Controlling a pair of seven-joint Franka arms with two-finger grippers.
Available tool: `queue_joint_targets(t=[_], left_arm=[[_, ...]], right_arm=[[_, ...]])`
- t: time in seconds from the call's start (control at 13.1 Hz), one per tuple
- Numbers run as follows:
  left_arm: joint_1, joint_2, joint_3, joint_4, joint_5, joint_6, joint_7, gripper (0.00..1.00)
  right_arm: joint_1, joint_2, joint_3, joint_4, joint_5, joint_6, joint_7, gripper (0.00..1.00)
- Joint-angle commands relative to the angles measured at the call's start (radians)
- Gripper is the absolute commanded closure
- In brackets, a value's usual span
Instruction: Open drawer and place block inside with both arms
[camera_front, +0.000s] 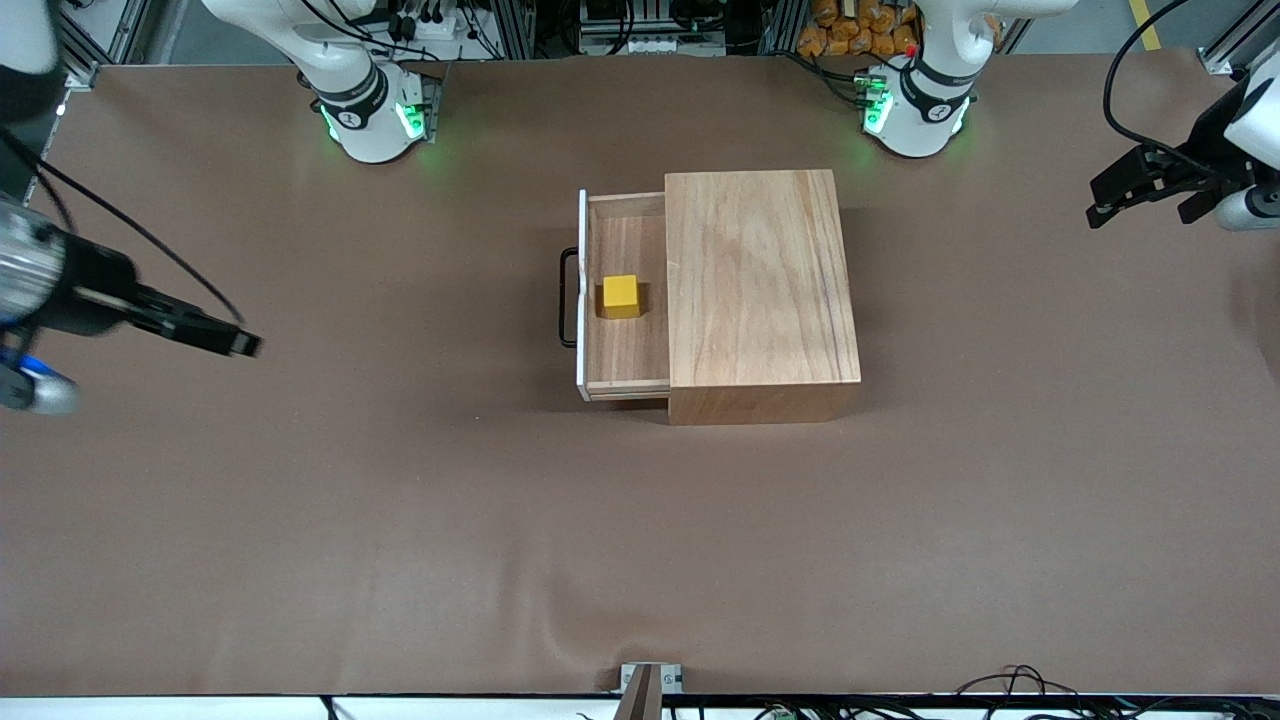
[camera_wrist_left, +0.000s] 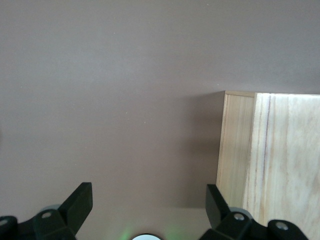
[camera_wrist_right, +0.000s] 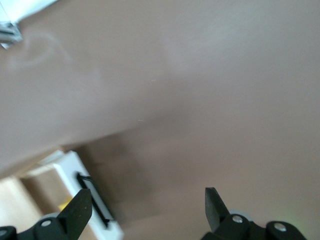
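Observation:
The drawer (camera_front: 625, 370) stands pulled out of the light-wood box (camera_front: 760, 290) toward the right arm's end of the table, its black handle (camera_front: 568, 297) on the white front panel. The yellow block (camera_front: 620, 296) sits inside the drawer on its floor. My right gripper (camera_front: 243, 345) is open and empty over the bare table at the right arm's end, well away from the handle. Its wrist view (camera_wrist_right: 147, 202) shows the white panel (camera_wrist_right: 75, 170). My left gripper (camera_front: 1097, 208) is open and empty at the left arm's end. Its wrist view (camera_wrist_left: 149, 200) shows the box (camera_wrist_left: 270, 160).
The brown table mat (camera_front: 400, 520) spreads all round the box. The arm bases (camera_front: 370, 110) (camera_front: 915, 105) with green lights stand along the robots' edge. A small metal bracket (camera_front: 648, 682) and cables lie at the edge nearest the front camera.

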Motion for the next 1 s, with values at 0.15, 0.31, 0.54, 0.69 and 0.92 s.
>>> queue_joint_targets(t=[0.15, 0.31, 0.54, 0.69, 0.92], left_arm=[[0.012, -0.014, -0.012, 0.01, 0.001, -0.007, 0.014, 0.0], [0.014, -0.017, -0.012, 0.01, 0.001, -0.01, 0.014, 0.0], [0.018, -0.011, -0.008, 0.005, 0.001, -0.01, 0.016, 0.0], [0.017, -0.014, -0.009, 0.007, 0.001, -0.01, 0.016, 0.0], [0.017, -0.011, -0.009, 0.001, 0.001, -0.01, 0.016, 0.0]], right_arm=[[-0.01, -0.177, 0.016, -0.083, -0.233, -0.096, -0.213, 0.0], [-0.016, -0.277, -0.016, -0.24, -0.225, 0.014, -0.213, 0.0], [-0.015, -0.363, -0.027, -0.374, -0.217, 0.087, -0.216, 0.0], [-0.018, -0.381, -0.03, -0.404, -0.207, 0.11, -0.22, 0.0], [-0.018, -0.375, -0.035, -0.395, -0.198, 0.113, -0.225, 0.0]])
